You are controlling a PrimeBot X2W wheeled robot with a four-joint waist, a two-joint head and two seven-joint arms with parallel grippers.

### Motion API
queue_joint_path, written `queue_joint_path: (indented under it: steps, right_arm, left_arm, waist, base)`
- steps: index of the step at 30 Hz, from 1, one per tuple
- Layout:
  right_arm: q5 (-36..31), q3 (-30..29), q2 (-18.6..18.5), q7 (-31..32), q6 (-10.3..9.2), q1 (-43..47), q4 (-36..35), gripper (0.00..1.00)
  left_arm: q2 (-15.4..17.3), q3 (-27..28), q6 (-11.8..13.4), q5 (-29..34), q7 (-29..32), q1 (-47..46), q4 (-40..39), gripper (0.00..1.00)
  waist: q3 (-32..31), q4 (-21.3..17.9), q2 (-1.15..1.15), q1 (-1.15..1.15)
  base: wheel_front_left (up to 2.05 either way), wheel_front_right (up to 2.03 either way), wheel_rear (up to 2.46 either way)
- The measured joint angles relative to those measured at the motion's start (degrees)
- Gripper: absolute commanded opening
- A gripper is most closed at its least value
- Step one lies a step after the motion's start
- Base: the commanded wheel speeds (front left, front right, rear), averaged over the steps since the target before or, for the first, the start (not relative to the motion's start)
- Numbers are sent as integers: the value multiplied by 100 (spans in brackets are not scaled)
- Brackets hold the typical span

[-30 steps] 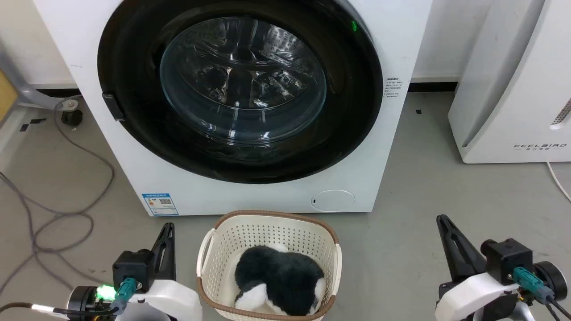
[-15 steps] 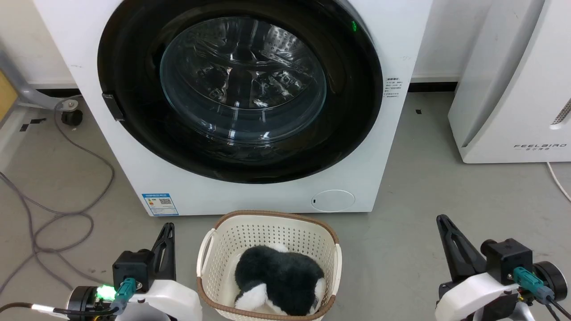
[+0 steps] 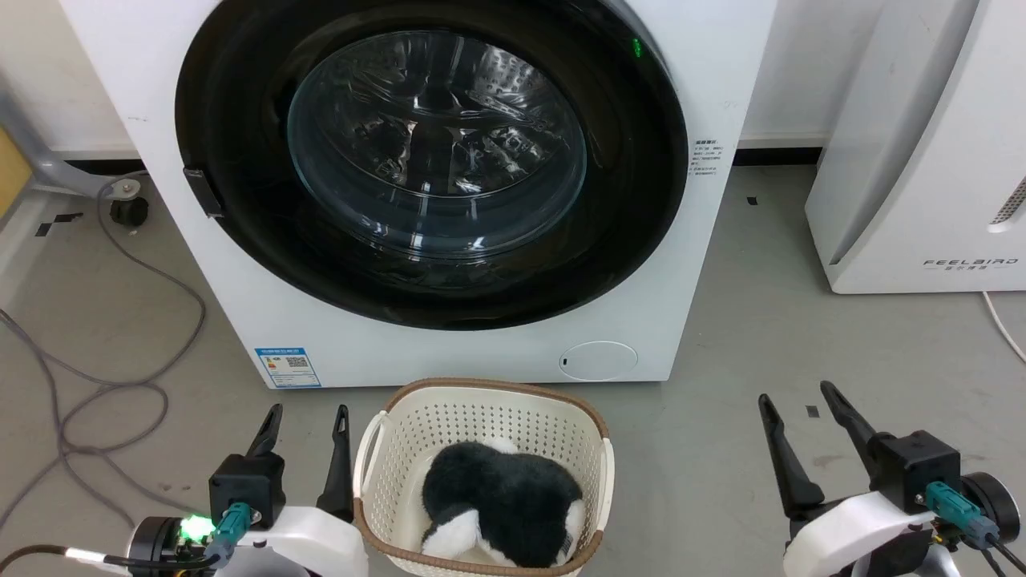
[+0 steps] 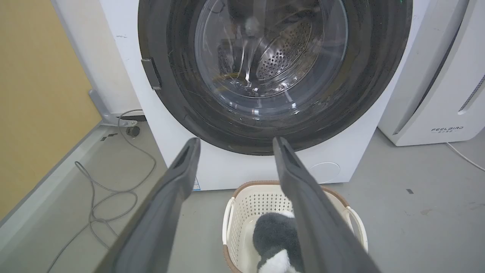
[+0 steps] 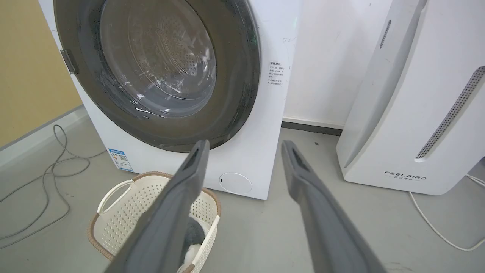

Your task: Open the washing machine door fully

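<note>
Far left, a loose grey cable (image 3: 200, 308) loops over the floor (image 3: 737, 320); a wheeled base rolling that way could snag it. Left pincer (image 3: 309, 410) sits low, fingers parted all the way, holding nothing, just beside the basket (image 3: 481, 385). The washing machine door (image 3: 437, 144) is shut flush on the front of the washing machine (image 3: 449, 357), well apart from both pincers, so the task looks not yet started. Small black hinge tab (image 3: 202, 192) sits on the door's left edge, so the door likely swings out leftward: a left arm parked in that arc could get hit or stop the door short of fully open. No handle visible on the glossy ring; likely risk is fingers sliding off the rim or pressing the glass dome instead. Basket with the black-and-white plush toy (image 3: 501, 497) stands right in front of the machine, between the pincers; driving closer may shove or tip it. Green light (image 3: 636, 46) near the door's upper right might mean a powered lock, can't tell; a hard pull would then strain the latch. Right pincer (image 3: 796, 394) is likewise parted and empty, low over the floor. White appliance (image 3: 922, 160) is near on the right; a wide right-arm reach could clip it.
</note>
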Motion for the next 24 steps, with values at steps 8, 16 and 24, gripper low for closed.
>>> queue_joint_path:
  steps: [8,16,24]
  right_arm:
    - [70,-38,0,-87,0,7,56,0]
    - [485,-62,0,-182,0,12,116,0]
    - [1750,-80,0,-278,-1,-16,152,0]
  left_arm:
    - [0,-48,0,-60,-97,0,68,100]
    - [0,-71,-5,-157,-191,-1,116,100]
    - [0,-89,-8,-214,-280,-7,131,100]
  waist:
    - [0,-4,0,0]
    - [7,-7,0,0]
    - [47,5,0,0]
  base:
    - [0,0,0]
    - [0,0,0]
    - [0,0,0]
